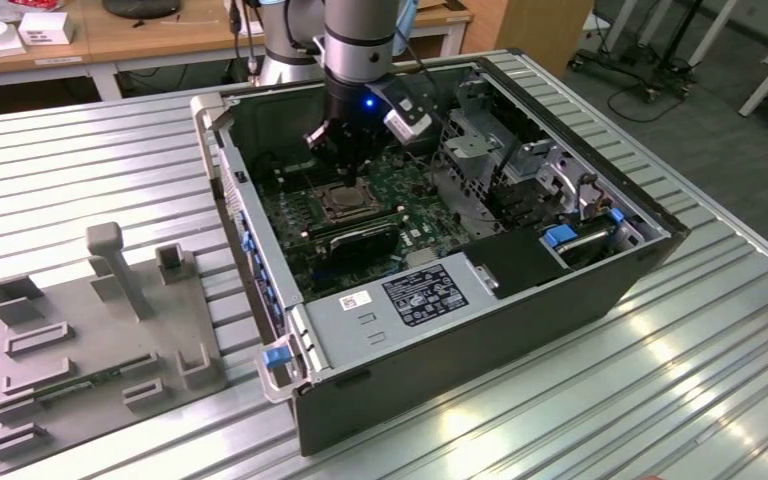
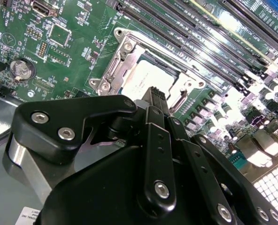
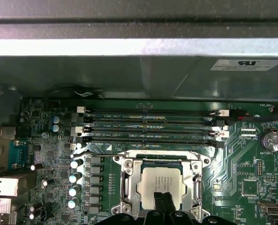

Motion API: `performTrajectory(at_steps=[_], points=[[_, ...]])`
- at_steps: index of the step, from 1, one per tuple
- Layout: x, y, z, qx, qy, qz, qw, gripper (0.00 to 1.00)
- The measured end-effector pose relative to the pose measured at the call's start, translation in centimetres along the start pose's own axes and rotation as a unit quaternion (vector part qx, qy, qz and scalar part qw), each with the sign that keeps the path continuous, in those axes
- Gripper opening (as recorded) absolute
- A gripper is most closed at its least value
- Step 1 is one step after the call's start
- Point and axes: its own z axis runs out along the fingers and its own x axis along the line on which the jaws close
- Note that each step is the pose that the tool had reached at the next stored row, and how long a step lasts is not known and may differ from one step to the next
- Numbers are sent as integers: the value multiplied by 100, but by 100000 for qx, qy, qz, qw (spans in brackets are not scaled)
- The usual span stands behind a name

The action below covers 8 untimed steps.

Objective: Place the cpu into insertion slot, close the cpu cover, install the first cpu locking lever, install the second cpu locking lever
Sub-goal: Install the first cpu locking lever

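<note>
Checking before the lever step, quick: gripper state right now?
Gripper: shut, fingertips together with nothing between them, poised over the cpu.

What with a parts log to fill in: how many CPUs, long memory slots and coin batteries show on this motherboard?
CPU: 1
Long black memory slots: 8
Coin battery: 1
Total: 10
</note>
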Motion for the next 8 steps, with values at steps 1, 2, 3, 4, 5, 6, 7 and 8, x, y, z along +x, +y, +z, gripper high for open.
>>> performTrajectory(at_steps=[1, 2, 3, 4, 5, 6, 7, 8], points=[[0, 0, -2, -12, -9, -3, 100000, 11], [0, 0, -6, -10, -5, -3, 100000, 11], [0, 1, -9, -12, -6, -2, 100000, 11], [0, 1, -13, -11, -6, -1, 100000, 11], [-1, 1, -15, -17, -11, -3, 100000, 11], [-1, 1, -15, -28, -15, -3, 100000, 11], [-1, 1, -15, -30, -18, -3, 100000, 11], [-1, 1, -17, -16, -9, -2, 100000, 11]])
